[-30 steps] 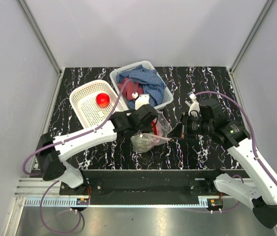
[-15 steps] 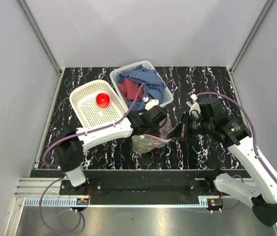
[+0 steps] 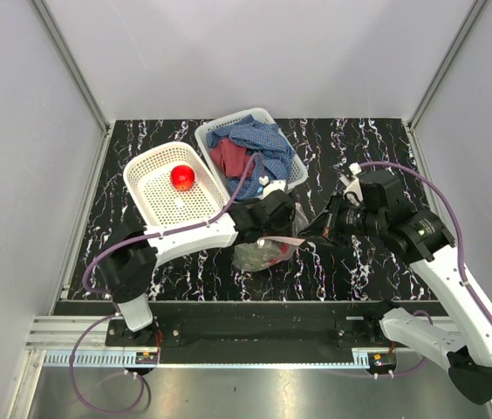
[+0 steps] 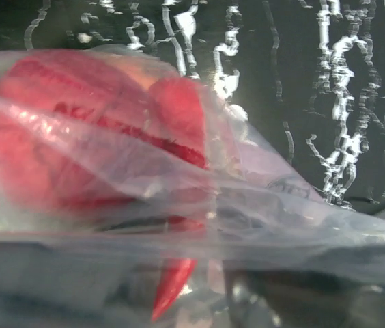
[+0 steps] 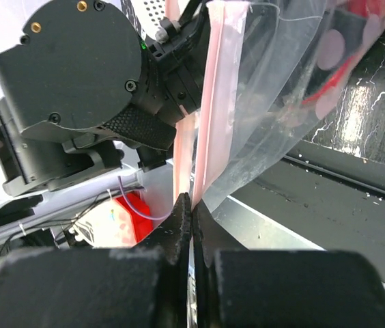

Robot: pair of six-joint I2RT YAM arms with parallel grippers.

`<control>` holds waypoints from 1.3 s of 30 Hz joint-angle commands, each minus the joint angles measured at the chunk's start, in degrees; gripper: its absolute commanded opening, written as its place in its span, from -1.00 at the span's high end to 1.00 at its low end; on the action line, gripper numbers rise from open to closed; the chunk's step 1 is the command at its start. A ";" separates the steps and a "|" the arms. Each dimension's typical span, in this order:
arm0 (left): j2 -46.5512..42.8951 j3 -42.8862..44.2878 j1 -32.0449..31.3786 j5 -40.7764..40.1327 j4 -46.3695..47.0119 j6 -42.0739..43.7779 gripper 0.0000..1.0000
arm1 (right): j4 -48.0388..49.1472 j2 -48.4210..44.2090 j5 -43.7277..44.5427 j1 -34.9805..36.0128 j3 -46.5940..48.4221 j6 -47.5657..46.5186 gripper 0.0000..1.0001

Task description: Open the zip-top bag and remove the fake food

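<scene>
Well to the left of the left gripper (image 3: 272,223), a white perforated basket (image 3: 154,202) of stiff plastic mesh holds one glossy red round fruit (image 3: 182,176). Just behind that gripper, a second basket (image 3: 259,112) carries a crumpled blue cloth (image 3: 259,140) and a red cloth (image 3: 228,157). The left gripper's fingers point down into the zip-top bag (image 3: 259,255). The bag lies crinkled on the marbled black table (image 3: 359,148) between the two sets of jaws. The left jaws are parted, though the left wrist view gives only blurred dark shapes under clear film. That view best shows the contents: rounded red fruits (image 4: 35,143) and a slim, pointed chili pepper (image 4: 172,283) pressed against the plastic. The right gripper (image 5: 191,205) is pinched tight on the bag's pink zip strip (image 5: 213,102), which the right wrist view shows.
</scene>
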 commanded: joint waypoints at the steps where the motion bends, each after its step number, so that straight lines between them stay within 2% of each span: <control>1: 0.29 -1.90 0.41 1.85 4.29 -1.56 0.08 | 0.52 -2.40 0.00 0.26 0.50 1.88 1.00; 7: 1.88 -4.89 0.32 2.47 7.46 -3.94 -0.01 | -0.35 -3.99 0.27 0.26 0.15 2.67 1.00; 12: 7.05 -2.09 0.41 -1.93 2.19 -3.32 0.25 | -0.36 -5.22 1.06 0.34 -0.29 3.64 1.00; 19: 10.67 0.98 0.76 -6.67 0.35 1.07 0.45 | -1.50 -5.66 1.06 0.26 -0.73 2.41 1.00; 21: 10.06 1.70 0.67 -7.73 -0.63 3.17 0.42 | -2.29 -5.92 1.06 0.26 -0.82 1.62 1.00; 22: 9.53 2.05 0.76 -7.99 -0.80 3.79 0.22 | -2.46 -5.92 0.97 0.26 -0.73 1.44 1.00; 24: 9.79 2.66 0.93 -8.79 -2.03 4.41 0.09 | -2.55 -6.18 0.88 0.34 -0.64 1.18 1.00; 28: 12.77 2.67 1.20 -7.56 -2.21 4.41 0.09 | -2.55 -5.75 0.80 0.34 0.41 0.74 1.00; 31: 14.97 2.75 1.20 -6.94 -2.03 3.89 0.24 | -2.64 -5.57 0.36 0.26 0.85 0.74 1.00; 32: 15.32 2.93 1.20 -6.85 -1.60 4.06 0.40 | -2.55 -5.66 0.27 0.26 0.85 0.56 1.00; 36: 14.19 6.17 1.11 -6.59 -3.34 5.81 0.82 | -2.55 -6.27 0.18 0.34 -0.46 -1.02 1.00; 39: 11.30 9.68 1.02 -5.45 -6.95 7.13 0.98 | -2.55 -6.45 0.88 0.26 -1.69 -4.61 1.00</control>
